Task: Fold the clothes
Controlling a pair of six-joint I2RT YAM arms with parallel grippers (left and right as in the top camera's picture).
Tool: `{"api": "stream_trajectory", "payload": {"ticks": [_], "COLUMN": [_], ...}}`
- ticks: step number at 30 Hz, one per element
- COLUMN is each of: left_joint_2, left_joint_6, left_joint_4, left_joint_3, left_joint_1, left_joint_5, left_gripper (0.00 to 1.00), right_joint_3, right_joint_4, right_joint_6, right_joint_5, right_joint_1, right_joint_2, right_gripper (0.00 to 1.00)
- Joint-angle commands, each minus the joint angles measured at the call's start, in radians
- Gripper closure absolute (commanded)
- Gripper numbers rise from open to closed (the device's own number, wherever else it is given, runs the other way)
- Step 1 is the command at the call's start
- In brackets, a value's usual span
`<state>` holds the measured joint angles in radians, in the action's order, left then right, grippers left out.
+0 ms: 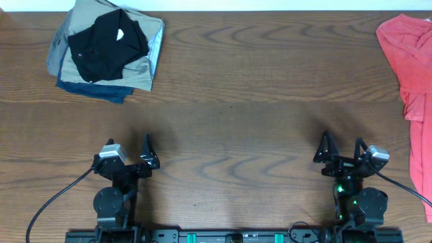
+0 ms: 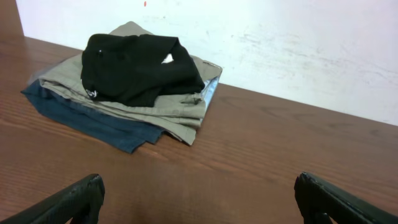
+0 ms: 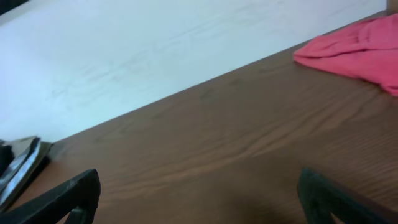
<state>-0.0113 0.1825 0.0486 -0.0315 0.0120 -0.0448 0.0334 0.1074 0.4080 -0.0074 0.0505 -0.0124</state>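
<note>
Well ahead of the spread, empty left fingers [image 1: 148,145], a soft black T-shirt [image 1: 106,42] lies bundled atop stacked folded garments [image 1: 143,73] on the wooden table [image 1: 256,101]; right fingers [image 1: 326,146] likewise spread

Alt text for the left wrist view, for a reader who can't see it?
A folded black soft-fabric T-shirt tops a stack of khaki and dark blue garments on a brown wooden table, by a white wall. The left gripper shows its black jaws wide apart at the bottom corners.
</note>
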Motion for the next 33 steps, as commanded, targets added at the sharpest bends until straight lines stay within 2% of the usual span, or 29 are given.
{"api": "stream_trajectory", "payload": {"ticks": [1, 4, 28, 33], "left_joint_2": [0.005, 0.005, -0.001, -0.001], "left_joint_6": [-0.01, -0.01, -0.01, -0.01], "left_joint_4": [0.019, 0.019, 0.019, 0.019], "left_joint_3": [0.027, 0.027, 0.027, 0.027], "left_joint_1": [0.003, 0.003, 0.003, 0.003], "left_joint_5": [0.016, 0.016, 0.016, 0.016], "left_gripper": [0.02, 0.02, 0.02, 0.02], "right_joint_3": [-0.014, -0.014, -0.015, -0.015], "right_joint_4": [-0.003, -0.005, -0.007, -0.011], "right_joint_6": [-0.028, -0.092, -0.092, -0.145], "right_joint_5": [0.003, 0.003, 0.003, 0.046], "right_joint_1": [0.014, 0.014, 0.049, 0.049], "right_joint_2": [0.008, 0.008, 0.008, 0.008], "right_gripper": [0.01, 0.01, 0.01, 0.01]}}
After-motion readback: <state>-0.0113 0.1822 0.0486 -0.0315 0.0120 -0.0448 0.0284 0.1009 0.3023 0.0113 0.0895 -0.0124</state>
